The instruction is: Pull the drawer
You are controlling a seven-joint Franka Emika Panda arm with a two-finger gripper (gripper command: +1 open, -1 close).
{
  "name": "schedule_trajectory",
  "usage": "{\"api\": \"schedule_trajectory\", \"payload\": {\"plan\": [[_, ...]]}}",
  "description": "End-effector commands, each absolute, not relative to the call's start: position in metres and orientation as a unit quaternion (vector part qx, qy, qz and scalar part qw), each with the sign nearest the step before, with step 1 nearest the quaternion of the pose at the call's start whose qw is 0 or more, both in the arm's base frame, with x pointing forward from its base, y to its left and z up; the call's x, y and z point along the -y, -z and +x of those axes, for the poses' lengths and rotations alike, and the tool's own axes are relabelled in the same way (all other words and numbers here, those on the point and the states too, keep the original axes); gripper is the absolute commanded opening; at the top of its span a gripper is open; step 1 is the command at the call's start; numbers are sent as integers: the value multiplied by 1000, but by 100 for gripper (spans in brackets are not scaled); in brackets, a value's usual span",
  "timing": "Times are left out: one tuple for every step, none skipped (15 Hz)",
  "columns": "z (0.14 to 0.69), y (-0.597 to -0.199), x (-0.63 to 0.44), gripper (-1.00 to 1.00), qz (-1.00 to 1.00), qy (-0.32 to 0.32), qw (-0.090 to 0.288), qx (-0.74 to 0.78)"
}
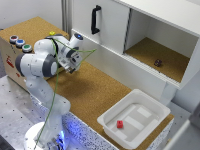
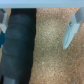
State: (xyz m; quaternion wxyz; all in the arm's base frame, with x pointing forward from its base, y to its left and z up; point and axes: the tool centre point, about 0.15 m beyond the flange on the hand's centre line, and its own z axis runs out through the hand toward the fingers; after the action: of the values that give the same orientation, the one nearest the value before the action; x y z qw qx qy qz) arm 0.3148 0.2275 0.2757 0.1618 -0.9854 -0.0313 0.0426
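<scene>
Cork-topped bench is seen carrying a white cabinet along its far edge, with the drawer in the wooden box with the buttons at the exterior view's left. The gripper is held above the bench just in front of the drawer at the exterior view's left, apart from it and not touching it. In the wrist view two pale fingers are shown spread wide over bare cork, with nothing pinched between them; a dark band of uncertain nature is seen along one side.

The pull is judged to depend on a hold taken at whatever part of the drawer's front can be gripped, which cannot be made out clearly here. A good attempt would be made by bringing the gripper squarely to that part, nearer its middle than its end, so that the drawer is not skewed on its runners. The pull would best be kept straight out over the bench and level. The white tub with its small red block is well apart and is unlikely to be disturbed.
</scene>
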Motion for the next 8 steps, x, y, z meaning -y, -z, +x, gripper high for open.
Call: {"api": "schedule_trajectory", "payload": {"plan": [[296, -292, -215, 100, -985, 33, 169, 22], [299, -297, -215, 100, -985, 41, 166, 25], [302, -299, -217, 100, -985, 45, 166, 27], [306, -301, -219, 100, -985, 47, 165, 32], [310, -301, -223, 100, -985, 46, 161, 38], [312, -298, -225, 100, -985, 45, 164, 39], [315, -294, -226, 100, -985, 43, 164, 38], [318, -291, -226, 100, -984, 42, 167, 37]]}}
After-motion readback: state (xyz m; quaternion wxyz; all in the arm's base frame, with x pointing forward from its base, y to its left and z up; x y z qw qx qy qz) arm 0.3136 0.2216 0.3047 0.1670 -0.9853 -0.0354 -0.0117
